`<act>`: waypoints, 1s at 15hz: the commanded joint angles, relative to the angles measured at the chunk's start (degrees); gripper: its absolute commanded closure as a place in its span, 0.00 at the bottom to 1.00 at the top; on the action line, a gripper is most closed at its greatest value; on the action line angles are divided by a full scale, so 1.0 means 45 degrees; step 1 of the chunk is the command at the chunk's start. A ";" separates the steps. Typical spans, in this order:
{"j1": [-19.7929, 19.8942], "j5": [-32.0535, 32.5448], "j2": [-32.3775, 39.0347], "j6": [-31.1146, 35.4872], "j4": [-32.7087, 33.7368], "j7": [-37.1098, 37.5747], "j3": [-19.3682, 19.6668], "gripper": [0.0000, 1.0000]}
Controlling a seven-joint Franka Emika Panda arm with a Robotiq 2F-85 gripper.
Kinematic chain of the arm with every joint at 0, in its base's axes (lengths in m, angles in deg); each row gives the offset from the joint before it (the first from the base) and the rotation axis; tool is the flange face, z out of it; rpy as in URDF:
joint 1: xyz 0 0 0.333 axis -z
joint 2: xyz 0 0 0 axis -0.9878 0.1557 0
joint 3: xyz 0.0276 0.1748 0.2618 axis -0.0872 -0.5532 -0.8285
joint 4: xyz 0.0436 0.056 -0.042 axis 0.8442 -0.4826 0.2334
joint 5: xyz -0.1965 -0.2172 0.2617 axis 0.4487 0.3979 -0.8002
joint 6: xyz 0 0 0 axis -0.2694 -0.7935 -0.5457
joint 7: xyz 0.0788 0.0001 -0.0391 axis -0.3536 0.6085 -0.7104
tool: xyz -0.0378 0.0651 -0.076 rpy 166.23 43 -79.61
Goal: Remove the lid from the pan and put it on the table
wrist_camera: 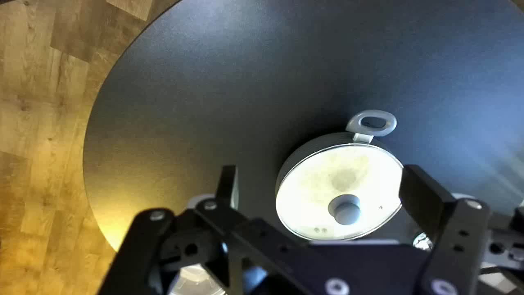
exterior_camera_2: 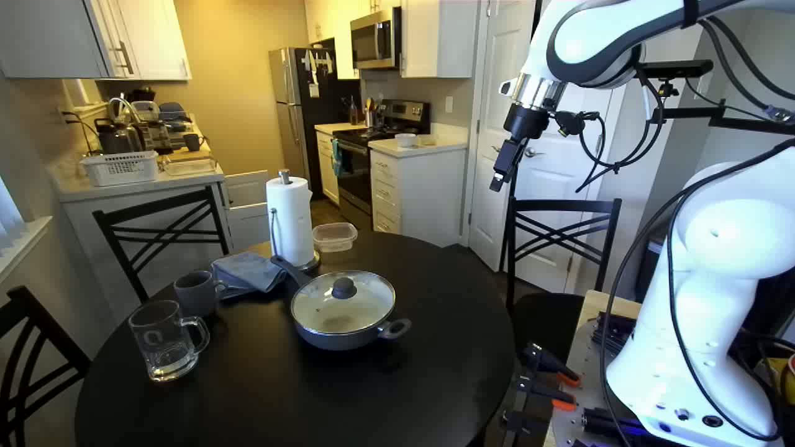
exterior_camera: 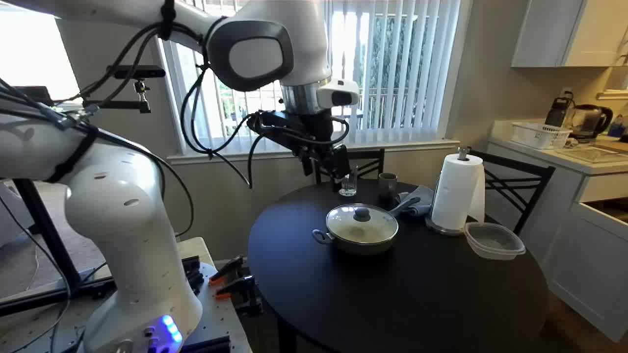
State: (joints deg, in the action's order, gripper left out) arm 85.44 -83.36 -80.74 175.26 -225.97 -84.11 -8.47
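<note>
The glass lid (exterior_camera: 346, 223) with a dark centre knob lies flat on the pan (exterior_camera: 365, 249) in both exterior views, lid (exterior_camera_2: 369, 304) and pan (exterior_camera_2: 341, 341). The pan stands on the black round table (exterior_camera: 441, 299), its long handle pointing to the towel roll side. My gripper (exterior_camera: 324, 175) is open and empty, high above the table and apart from the pan; it also shows in an exterior view (exterior_camera_2: 506, 167). In the wrist view the open gripper (wrist_camera: 319, 170) has the lid (wrist_camera: 309, 188) and its knob below, between the fingers in the picture; the right finger covers part of the lid's edge.
A paper-towel roll (exterior_camera: 456, 191) stands near the pan handle, with a clear plastic container (exterior_camera: 493, 241) beside it. A folded blue cloth (exterior_camera_2: 248, 272), a grey mug (exterior_camera_2: 196, 295) and a glass mug (exterior_camera_2: 164, 351) are also on the table. Black chairs (exterior_camera_2: 562, 239) surround it.
</note>
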 commanded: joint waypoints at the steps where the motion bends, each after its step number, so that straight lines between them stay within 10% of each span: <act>1: 0.0120 -0.0128 0.0032 -0.0037 -0.0004 -0.0089 -0.0128 0.00; 7: -0.0192 -0.0224 0.0443 0.0270 0.0215 -0.0132 -0.0231 0.00; 15: -0.4607 -0.0315 0.5961 0.2164 0.3236 -0.1438 -0.0292 0.00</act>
State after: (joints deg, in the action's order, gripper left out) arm 69.38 -84.64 -65.23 183.98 -218.52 -85.89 -11.00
